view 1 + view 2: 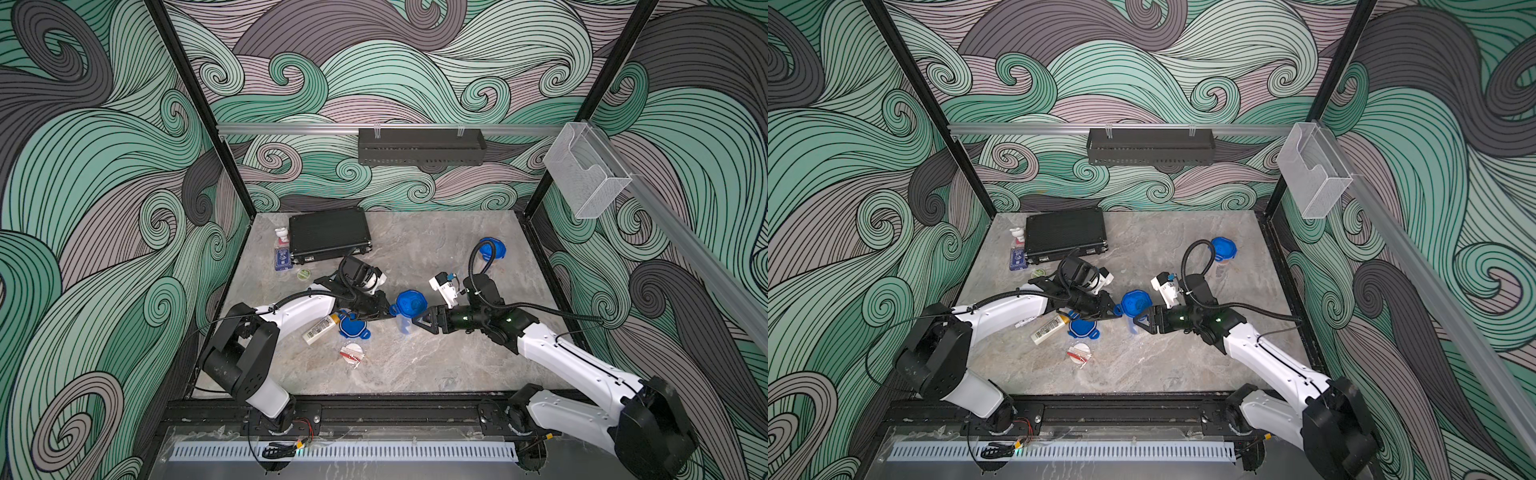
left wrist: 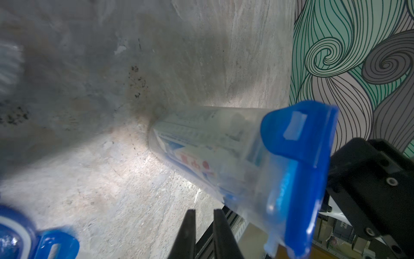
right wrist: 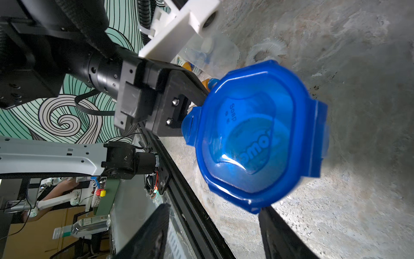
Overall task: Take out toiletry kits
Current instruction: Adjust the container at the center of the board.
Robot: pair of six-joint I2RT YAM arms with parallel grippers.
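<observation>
Toiletry kits with lids on number two, each a clear tub capped in blue. The middle tub (image 1: 409, 304) (image 1: 1136, 302) stands at the centre of the table (image 1: 436, 365) with its base on the surface. A printed tube shows through its wall in the left wrist view (image 2: 224, 157). The far tub (image 1: 492, 248) (image 1: 1224, 248) sits at the far right, well apart.

One loose blue lid (image 1: 353, 327) (image 1: 1082, 329) lies to the near left of the middle tub. It is just beside one white bottle (image 1: 319, 330) (image 1: 1049, 328), which has an orange cap and lies on its side. One round white packet (image 1: 351, 353) (image 1: 1079, 354) lies nearer still. One small green disc (image 1: 303, 273) sits further back on the left, near one black ribbed case (image 1: 328, 232) and one pump bottle (image 1: 282, 249).

The right claw (image 1: 419, 323) (image 1: 1142, 322) comes in from the right. Its fingers (image 3: 275, 228) are spread wide just to the right of the middle tub, with nothing between them. It is opening and does not grip the tub. The left claw (image 1: 386, 314) (image 2: 203, 212) reaches in from the left with its tips at the lid's left tab. Its jaws stand a narrow slit apart with nothing between them.
</observation>
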